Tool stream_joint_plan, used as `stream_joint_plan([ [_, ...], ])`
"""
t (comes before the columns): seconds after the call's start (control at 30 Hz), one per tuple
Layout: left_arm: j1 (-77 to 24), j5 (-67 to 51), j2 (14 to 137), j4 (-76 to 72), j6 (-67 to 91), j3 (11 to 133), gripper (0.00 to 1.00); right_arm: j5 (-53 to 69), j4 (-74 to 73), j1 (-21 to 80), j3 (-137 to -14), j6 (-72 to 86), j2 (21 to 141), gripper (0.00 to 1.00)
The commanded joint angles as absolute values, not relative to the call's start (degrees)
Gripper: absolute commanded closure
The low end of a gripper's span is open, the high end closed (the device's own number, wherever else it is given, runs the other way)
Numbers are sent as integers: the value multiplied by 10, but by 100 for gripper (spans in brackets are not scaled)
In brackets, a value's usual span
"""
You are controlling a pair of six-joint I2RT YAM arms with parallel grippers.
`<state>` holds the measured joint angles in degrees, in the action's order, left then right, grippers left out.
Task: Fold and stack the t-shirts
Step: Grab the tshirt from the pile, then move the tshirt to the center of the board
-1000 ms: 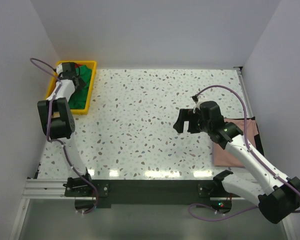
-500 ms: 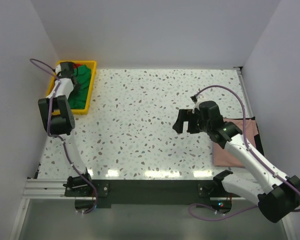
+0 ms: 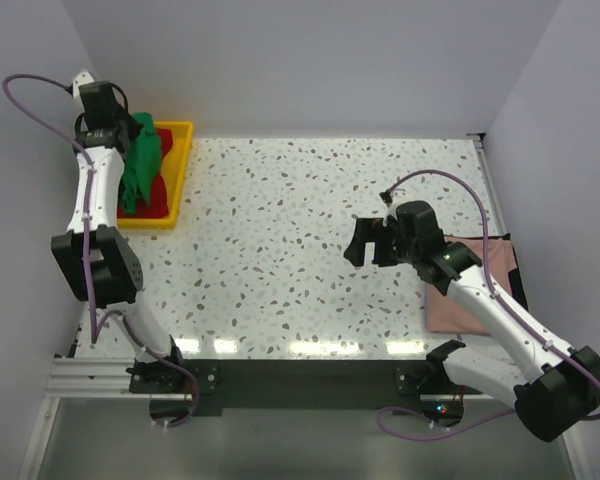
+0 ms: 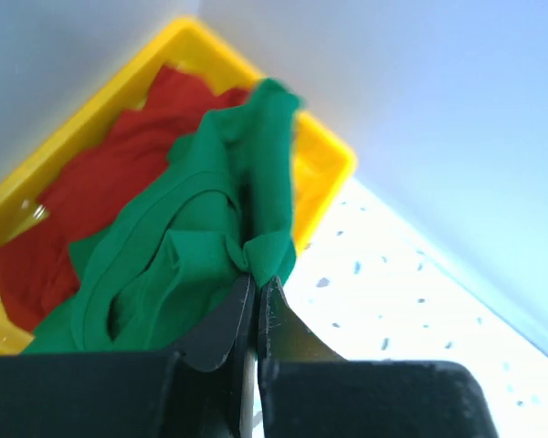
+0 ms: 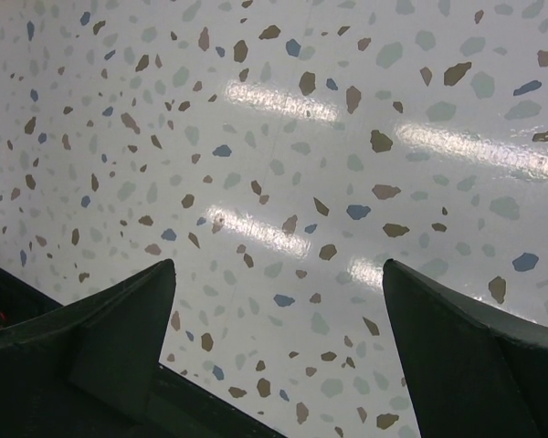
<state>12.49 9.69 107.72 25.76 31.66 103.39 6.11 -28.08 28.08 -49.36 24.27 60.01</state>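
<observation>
The left gripper (image 4: 256, 285) had its two fingers (image 4: 221, 327) pressed together, the tips all but touching, with a pinch of the bright green t-shirt (image 4: 187, 260) clamped between them. The bunched fold of green cloth sat right at the fingertips. The rest of the shirt hung from there in a loose, gathered drape, its lower part reaching down into the yellow tray (image 3: 183, 150). The gripper was raised above that tray, which stood in the far left corner of the worktop (image 3: 280, 220). Under and beside the green cloth the red t-shirts (image 4: 100, 196) lay crumpled on the tray floor, and the fingers did not touch them.

The right gripper (image 5: 279, 266) stood with its fingers (image 5: 119, 333) spread wide, holding and touching nothing; only bare speckled worktop showed in the gap. It hovered above the right half of the worktop, towards the middle. The dusty pink t-shirt (image 3: 448, 312) lay flat at the right edge of the worktop, partly covered by the right arm (image 3: 490, 305). It was well apart from that gripper's fingers.
</observation>
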Motion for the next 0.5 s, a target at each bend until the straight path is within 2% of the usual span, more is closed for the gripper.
stream_joint_plan([
  [0.0, 130, 35, 989, 208, 299, 1063, 100, 78, -255, 280, -499, 231, 600, 1],
  [0.13, 123, -33, 932, 176, 307, 1063, 100, 83, -248, 280, -499, 230, 600, 1],
  [0.3, 88, -63, 869, 157, 309, 1067, 100, 90, -245, 280, -499, 230, 604, 1],
  [0.47, -32, -42, 839, 162, 288, 1054, 100, 84, -248, 280, -501, 229, 604, 1],
])
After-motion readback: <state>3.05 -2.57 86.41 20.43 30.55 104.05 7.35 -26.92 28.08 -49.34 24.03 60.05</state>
